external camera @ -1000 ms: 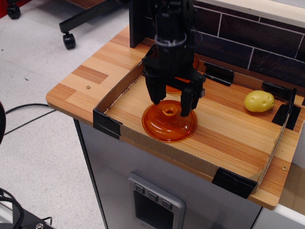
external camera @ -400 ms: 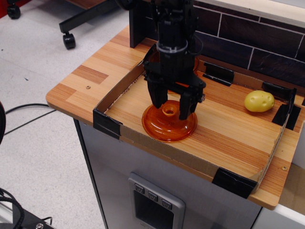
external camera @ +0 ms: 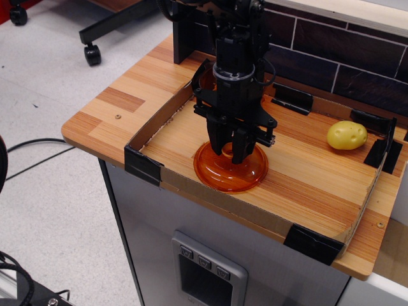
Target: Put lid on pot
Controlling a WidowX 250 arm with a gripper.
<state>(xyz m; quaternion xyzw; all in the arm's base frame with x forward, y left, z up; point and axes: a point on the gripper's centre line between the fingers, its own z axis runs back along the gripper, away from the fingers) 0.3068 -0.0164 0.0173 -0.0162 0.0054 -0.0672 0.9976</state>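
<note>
Gripper closed on the lid's centre, lid on the wooden tray floor.

The black gripper [external camera: 229,152] points straight down over the lid [external camera: 230,169], its two fingers drawn close together at the lid's middle, where the knob sits hidden between them, so it appears to be clamped on the knob. The lid lies dome-up on the boards of the tray [external camera: 306,185], near the tray's front cardboard edge and toward its left end. The pot [external camera: 205,80] is behind the lid, at the tray's back left corner, mostly hidden by the arm, with only slivers of orange rim showing beside it. The yellow potato [external camera: 347,135] rests well to the right of the lid, near the tray's back right corner.
</note>
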